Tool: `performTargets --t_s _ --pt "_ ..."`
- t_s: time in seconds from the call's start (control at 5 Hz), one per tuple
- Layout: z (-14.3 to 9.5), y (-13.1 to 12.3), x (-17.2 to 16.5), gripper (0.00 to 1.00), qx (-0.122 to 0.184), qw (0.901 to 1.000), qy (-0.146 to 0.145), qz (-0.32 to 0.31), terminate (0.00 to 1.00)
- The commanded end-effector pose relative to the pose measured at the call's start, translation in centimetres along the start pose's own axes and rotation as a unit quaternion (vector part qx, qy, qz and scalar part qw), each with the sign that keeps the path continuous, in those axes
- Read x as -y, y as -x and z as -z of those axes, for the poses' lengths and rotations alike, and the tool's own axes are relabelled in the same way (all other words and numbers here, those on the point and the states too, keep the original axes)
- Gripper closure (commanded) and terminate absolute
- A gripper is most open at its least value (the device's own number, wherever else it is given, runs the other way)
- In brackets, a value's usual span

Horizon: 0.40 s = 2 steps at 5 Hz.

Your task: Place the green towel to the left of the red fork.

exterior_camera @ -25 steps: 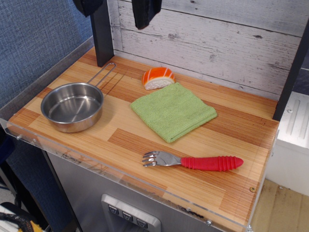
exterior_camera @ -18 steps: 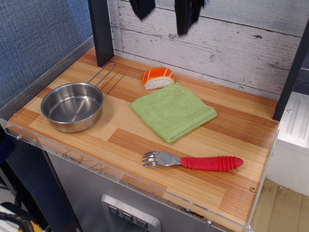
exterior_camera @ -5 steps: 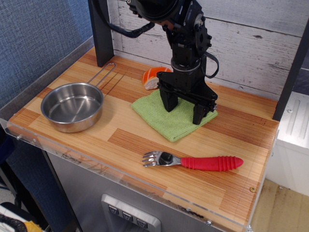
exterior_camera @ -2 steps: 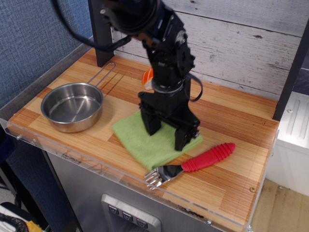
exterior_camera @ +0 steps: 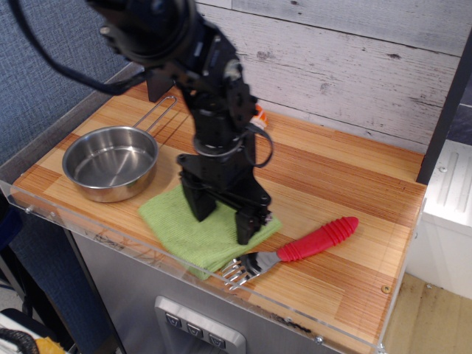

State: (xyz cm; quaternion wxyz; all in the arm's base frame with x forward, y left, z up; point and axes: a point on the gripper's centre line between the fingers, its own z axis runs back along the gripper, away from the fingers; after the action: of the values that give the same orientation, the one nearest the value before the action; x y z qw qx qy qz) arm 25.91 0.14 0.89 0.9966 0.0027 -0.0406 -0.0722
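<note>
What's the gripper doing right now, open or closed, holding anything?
Gripper: open, fingers spread and pressed down on the green towel, not clamped on it.

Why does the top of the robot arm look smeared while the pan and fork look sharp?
In the only view, observation.image, the arm's upper part is blurred, likely by motion; the gripper, spread on the green towel, is crisper. The steel pan shows soft glare on its floor, and the red fork is in focus. Lighting is even, shadows faint.
</note>
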Motion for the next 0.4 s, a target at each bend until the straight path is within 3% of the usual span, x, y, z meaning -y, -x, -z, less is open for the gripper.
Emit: performTargets --t_s 0.0,0.2 --pt "-1.01 0.03 -2.30 0.00 0.019 0.9992 -0.017 -0.029 0.00" --pt "-0.99 -0.29 -2.73 0.00 0.019 0.9993 -0.020 -0.025 0.00"
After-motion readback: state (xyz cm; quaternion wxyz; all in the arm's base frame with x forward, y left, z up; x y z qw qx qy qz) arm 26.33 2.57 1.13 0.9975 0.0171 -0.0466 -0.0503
